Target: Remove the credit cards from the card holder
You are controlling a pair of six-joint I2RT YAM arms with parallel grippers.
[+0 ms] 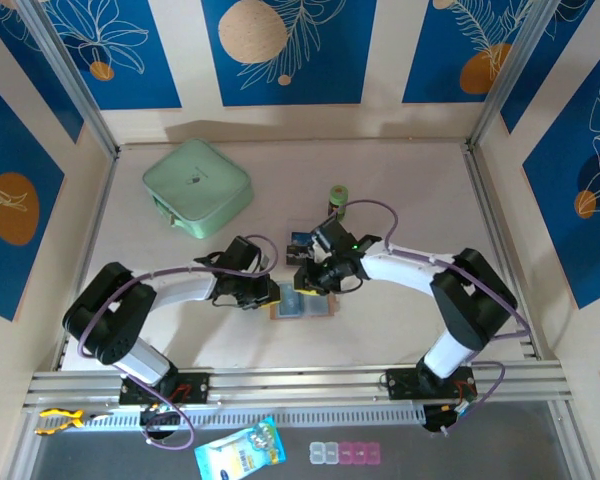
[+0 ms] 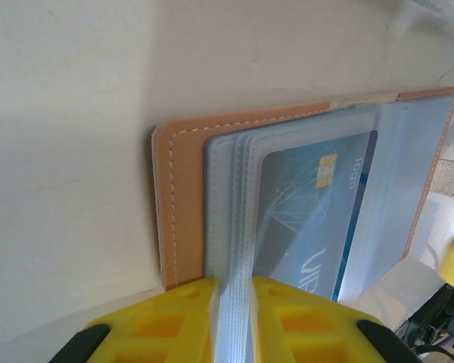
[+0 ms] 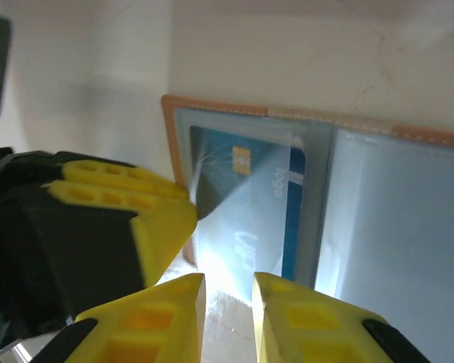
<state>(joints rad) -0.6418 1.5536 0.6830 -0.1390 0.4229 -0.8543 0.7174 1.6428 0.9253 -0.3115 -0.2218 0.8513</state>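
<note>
The card holder [image 1: 302, 304] lies open on the table between the two arms, tan cover [image 2: 183, 198] down and clear sleeves up. A blue credit card [image 2: 312, 215] with a gold chip sits inside the top sleeve [image 3: 246, 204]. My left gripper [image 2: 233, 306] is partly open around the stacked edges of the clear sleeves, at the card holder's left side [image 1: 272, 293]. My right gripper [image 3: 228, 306] hovers at the open end of the sleeve with the blue card, jaws a narrow gap apart and nothing clearly between them [image 1: 314, 280]. A yellow finger [image 3: 153, 219] of the left gripper shows beside it.
A mint-green square case [image 1: 197, 187] lies at the back left. A small green cylinder [image 1: 338, 195] stands behind the right gripper, with a small clear box [image 1: 300, 241] next to it. A packet [image 1: 240, 452] and pill boxes [image 1: 345, 453] lie in front of the metal rail [image 1: 300, 382].
</note>
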